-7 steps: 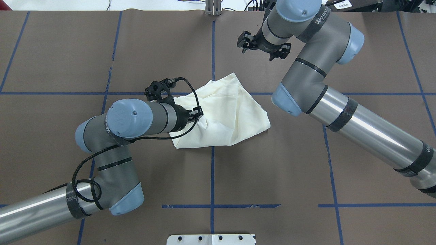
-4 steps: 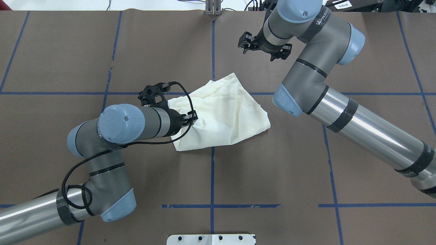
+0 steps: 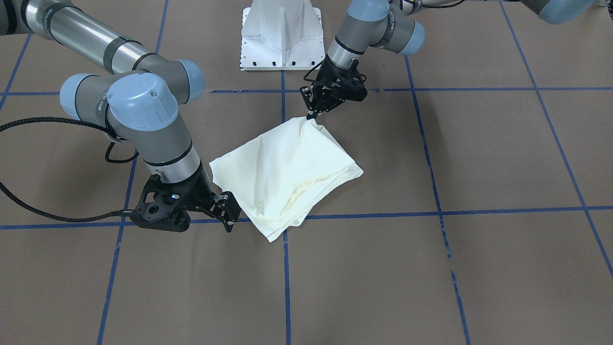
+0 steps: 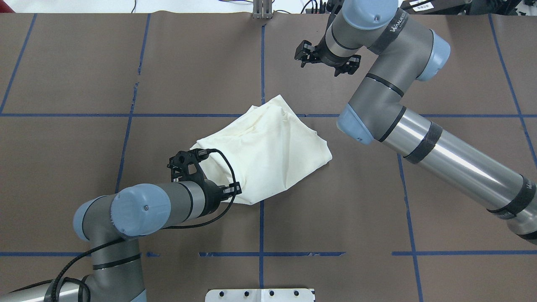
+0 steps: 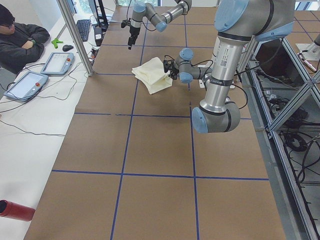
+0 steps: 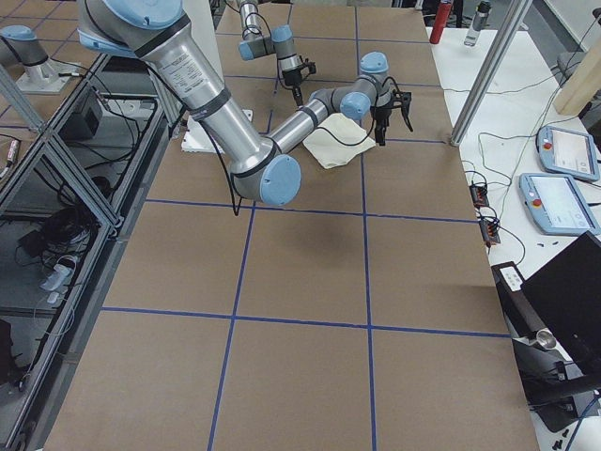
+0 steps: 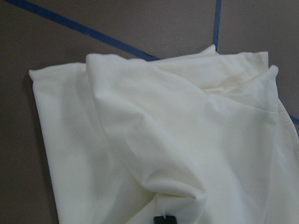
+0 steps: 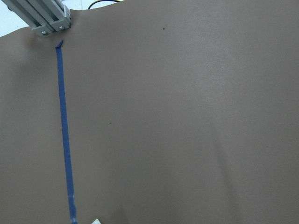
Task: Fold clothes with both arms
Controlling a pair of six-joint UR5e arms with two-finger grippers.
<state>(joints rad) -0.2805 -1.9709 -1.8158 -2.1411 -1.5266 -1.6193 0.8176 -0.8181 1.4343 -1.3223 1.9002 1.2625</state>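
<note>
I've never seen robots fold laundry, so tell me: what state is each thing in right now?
T-shirt: loosely folded, plain cream side up, lying on the table.
Left hand: shut on one corner of the T-shirt.
Right hand: open, holding nothing, not touching the T-shirt.

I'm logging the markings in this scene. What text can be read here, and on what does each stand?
"WANEED": on the black strap around the right arm; the last letters are uncertain.
White labels beyond the table's far edge: too small to read.
Marking on the left arm: too small to read.
Shirt: no lettering shows.
</note>
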